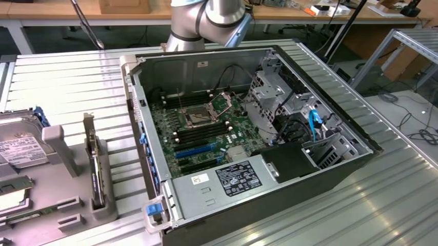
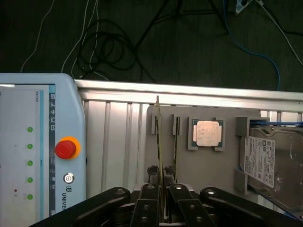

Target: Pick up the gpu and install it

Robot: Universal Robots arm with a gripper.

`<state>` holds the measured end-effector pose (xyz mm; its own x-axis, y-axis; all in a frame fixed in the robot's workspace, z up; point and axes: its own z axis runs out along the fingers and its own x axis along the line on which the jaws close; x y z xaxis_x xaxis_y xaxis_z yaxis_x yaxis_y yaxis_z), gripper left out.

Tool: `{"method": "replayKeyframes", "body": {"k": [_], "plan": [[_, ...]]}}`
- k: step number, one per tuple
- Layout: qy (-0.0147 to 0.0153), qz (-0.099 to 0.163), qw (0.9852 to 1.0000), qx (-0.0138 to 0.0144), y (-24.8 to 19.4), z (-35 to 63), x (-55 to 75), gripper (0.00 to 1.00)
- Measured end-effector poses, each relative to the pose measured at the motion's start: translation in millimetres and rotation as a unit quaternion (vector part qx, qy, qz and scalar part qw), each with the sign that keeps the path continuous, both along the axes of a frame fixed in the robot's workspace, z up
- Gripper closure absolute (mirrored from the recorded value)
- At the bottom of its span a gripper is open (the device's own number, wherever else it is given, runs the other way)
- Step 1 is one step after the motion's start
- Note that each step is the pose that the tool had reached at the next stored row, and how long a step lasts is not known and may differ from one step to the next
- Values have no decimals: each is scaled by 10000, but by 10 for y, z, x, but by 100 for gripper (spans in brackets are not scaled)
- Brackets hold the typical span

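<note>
gpu (image 2: pixel 160 137): in the wrist view we see it edge-on, a thin yellow-green line between the fingertips. The gripper (image 2: pixel 162 178) is clenched on it, one finger against each flat face. We judge this grip leaves the board's contact edge free for a slot.

Long axis: runs straight out from the fingers, parallel to the slot posts of the grey fixture plate (image 2: pixel 199 165). The far end points toward the table (image 2: pixel 118 132) edge. The board stands on edge, not flat. We cannot tell whether it sits in its slot or hangs clear.

Just beside it a second thin part (image 2: pixel 175 146) stands upright; we presume this storage keeps both faces open to a pinch. Farther along the plate are a processor chip (image 2: pixel 207 133) and a hard drive (image 2: pixel 270 161). A teach pendant (image 2: pixel 33 151) lies on the opposite side.

Exterior view: the open computer case (image 1: pixel 171 72) lies with its motherboard (image 1: pixel 205 123) exposed.
</note>
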<state>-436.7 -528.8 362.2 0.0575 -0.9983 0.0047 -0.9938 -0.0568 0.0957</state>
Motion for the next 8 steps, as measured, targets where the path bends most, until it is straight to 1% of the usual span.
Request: {"method": "replayKeyframes", "body": {"k": [2, 5, 8], "plan": [[0, 1, 10000, 0, 0, 19, 17, 86], [-1, 0, 10000, 1, 9, 119, 109, 86], [-1, 0, 10000, 1, 19, 192, 199, 86]]}}
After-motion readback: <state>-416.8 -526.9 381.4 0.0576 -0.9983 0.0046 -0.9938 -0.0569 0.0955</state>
